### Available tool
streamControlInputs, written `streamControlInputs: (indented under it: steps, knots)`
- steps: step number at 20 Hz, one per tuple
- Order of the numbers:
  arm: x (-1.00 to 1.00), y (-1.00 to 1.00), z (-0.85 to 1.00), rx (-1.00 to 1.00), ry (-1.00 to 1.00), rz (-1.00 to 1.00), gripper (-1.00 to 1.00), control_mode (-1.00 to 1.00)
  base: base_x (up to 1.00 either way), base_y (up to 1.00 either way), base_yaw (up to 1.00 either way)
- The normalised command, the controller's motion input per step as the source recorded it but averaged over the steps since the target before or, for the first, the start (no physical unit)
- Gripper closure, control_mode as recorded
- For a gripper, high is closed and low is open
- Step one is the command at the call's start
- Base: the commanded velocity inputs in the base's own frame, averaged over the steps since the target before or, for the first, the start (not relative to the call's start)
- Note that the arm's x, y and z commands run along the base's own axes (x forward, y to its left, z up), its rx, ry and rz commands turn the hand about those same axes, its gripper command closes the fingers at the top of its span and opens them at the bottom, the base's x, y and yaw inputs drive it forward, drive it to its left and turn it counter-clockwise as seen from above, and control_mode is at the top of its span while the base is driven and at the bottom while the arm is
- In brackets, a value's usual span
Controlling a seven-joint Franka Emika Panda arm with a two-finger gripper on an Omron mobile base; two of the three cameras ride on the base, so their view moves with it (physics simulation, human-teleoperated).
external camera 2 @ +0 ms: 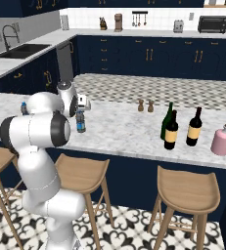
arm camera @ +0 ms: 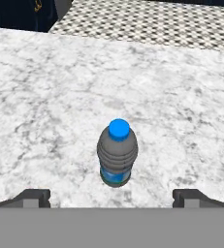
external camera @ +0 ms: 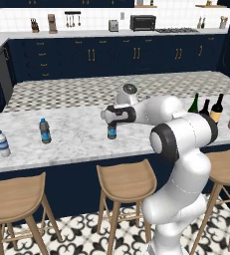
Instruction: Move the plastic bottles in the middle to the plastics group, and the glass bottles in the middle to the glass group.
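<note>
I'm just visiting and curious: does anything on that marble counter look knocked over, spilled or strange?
Nothing stands out. The small blue-capped bottle stands upright on the counter, with the open gripper above it. The wine bottles and the pink bottle also stand upright, and no spill shows.

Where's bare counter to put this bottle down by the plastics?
Open marble lies between the blue-cap bottle and the gripped-at bottle, also between blue-cap and the white bottle. Crowded at the right: three wine bottles and the pink jug.
</note>
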Motion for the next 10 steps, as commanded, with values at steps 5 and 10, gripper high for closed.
streamControlInputs:
  steps: [5, 10]
  knots:
    - [0.11, 0.0, -0.16, 0.0, 0.0, 0.0, -1.0, -1.0, 0.0, 0.0, 0.0]
    - [0.19, 0.0, 0.0, 0.0, 0.0, 0.0, -1.0, -1.0, 0.0, 0.0, 0.0]
